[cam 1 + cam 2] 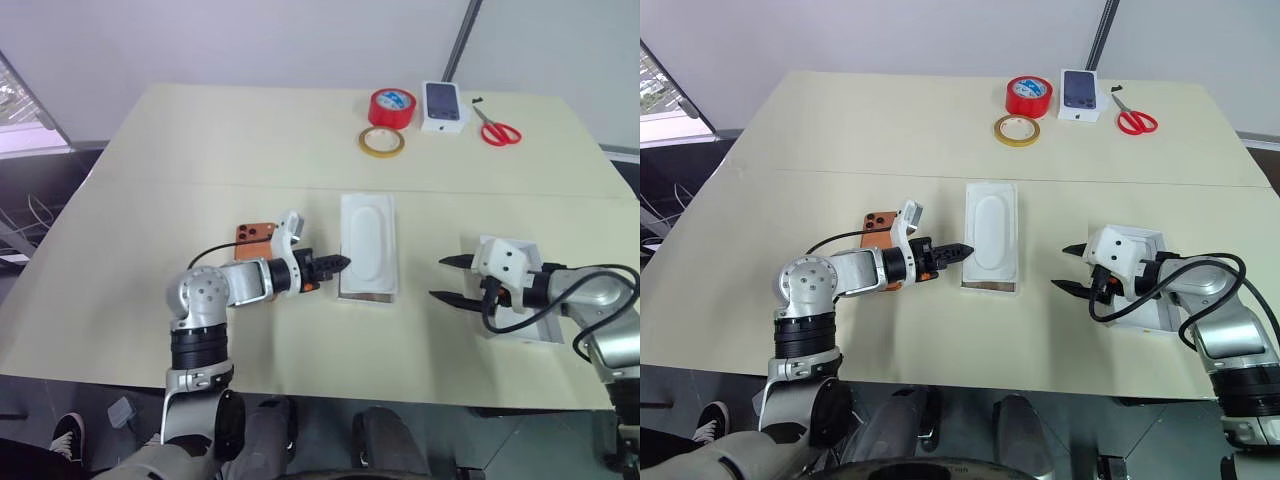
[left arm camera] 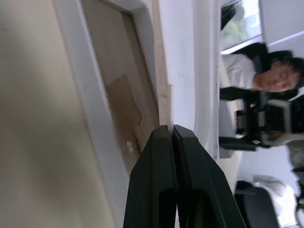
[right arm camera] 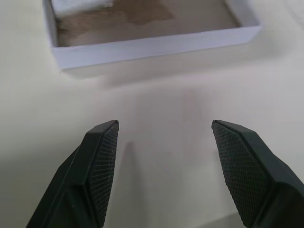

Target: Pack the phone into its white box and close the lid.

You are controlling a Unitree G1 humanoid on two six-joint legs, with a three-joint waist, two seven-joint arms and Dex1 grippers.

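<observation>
- My left gripper [image 1: 340,264] has its fingers pressed together, tips at the near left edge of the white box [image 1: 368,291], pinching the thin white insert [image 1: 367,240] that lies in it.
- In the left wrist view the insert's edge stands lifted off the brownish floor.
- The phone [image 1: 255,233] lies flat just behind my left wrist, partly hidden.
- My right gripper [image 1: 445,280] is spread wide over bare table, nothing between its fingers.
- The lid [image 1: 528,330] sits under my right forearm, near the table's front edge.
- Open tabletop lies between box and right gripper.
</observation>
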